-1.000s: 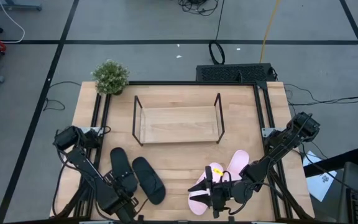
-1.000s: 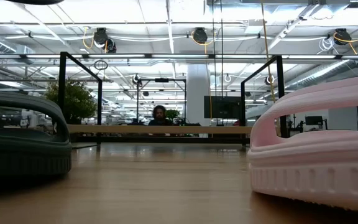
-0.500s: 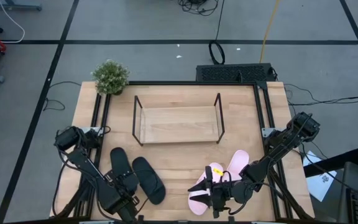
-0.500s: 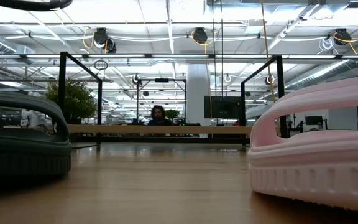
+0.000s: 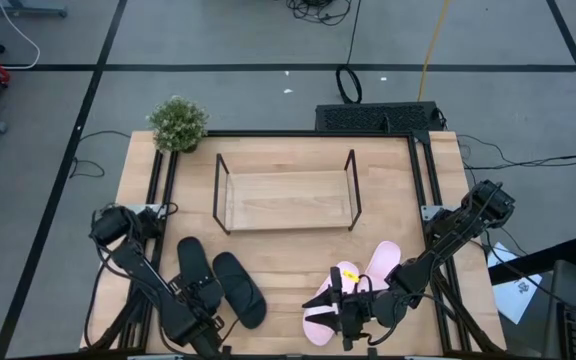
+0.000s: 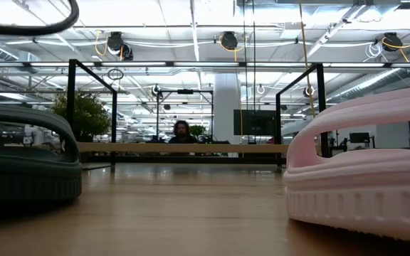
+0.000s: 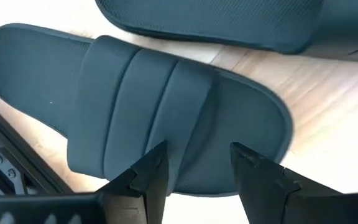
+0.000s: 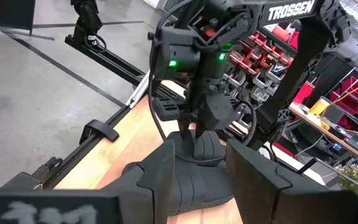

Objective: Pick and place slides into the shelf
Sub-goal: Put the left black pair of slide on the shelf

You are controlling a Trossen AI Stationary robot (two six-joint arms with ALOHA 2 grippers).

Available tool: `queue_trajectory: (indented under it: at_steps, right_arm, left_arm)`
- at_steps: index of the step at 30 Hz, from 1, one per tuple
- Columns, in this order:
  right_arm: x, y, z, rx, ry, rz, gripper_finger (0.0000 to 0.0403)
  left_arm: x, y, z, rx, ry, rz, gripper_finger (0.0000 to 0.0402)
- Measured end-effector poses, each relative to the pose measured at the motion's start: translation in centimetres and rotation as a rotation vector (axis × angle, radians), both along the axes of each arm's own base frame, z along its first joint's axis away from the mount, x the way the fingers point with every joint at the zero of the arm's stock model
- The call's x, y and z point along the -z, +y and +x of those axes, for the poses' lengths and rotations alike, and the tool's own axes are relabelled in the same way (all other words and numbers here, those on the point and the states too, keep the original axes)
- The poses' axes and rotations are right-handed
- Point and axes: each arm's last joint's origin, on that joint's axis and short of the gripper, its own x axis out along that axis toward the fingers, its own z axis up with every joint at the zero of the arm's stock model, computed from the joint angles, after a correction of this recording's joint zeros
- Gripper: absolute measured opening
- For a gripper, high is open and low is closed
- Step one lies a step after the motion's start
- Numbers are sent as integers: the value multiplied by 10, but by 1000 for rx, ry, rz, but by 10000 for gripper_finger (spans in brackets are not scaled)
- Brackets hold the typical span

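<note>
From my remote seat almost nothing had changed since a second ago. Both arms sat low at the near edge of the table, same as before. The left gripper [image 7: 194, 163] hung right over the strap of one black slide [image 7: 135, 106], its fingers spread apart with nothing pinched between them, and that spread had not changed. The second black slide [image 5: 239, 288] lay just beside the first, both near the left front of the table [image 5: 288, 250].

The right gripper [image 8: 201, 171] also held steady, fingers apart and empty, pointing across the table toward the left arm. The pink slides [image 5: 353, 285] lay together at the right front, touching one another, right by that gripper; in the high view I could not tell whether it touched them.

The shelf [image 5: 286, 196] stood farther back in the middle of the table, its wooden base bare. The potted plant [image 5: 177, 124] sat at the back left corner.

One small difference: in the low view a dark cable loop [image 6: 27, 21] at the upper left corner showed further into the picture than a second earlier. A person [image 6: 181, 132] sat far off in the room behind.
</note>
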Motion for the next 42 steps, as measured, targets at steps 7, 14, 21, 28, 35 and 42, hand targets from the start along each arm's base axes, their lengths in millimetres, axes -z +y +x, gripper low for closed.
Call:
queue_trajectory:
  at_steps: [7, 14, 21, 28, 35, 42]
  right_arm:
    - [0, 0, 0, 0, 0, 0, 135]
    - [0, 0, 0, 0, -3, 2, 135]
    - [0, 0, 0, 0, -2, 2, 135]
    - [0, 0, 0, 0, -2, 2, 135]
    - [0, -1, 1, 3, -3, 2, 135]
    - [0, -4, 3, 16, -2, 7, 135]
  left_arm:
    - [9, 1, -1, 0, 47, 51, 170]
    - [7, 4, -3, -5, 67, 95, 170]
    - [7, 7, -6, 15, 100, 137, 148]
    - [29, 2, -4, 111, 150, 169, 69]
    - [40, -4, 0, 129, 144, 127, 6]
    - [26, -9, 5, 127, 128, 120, 13]
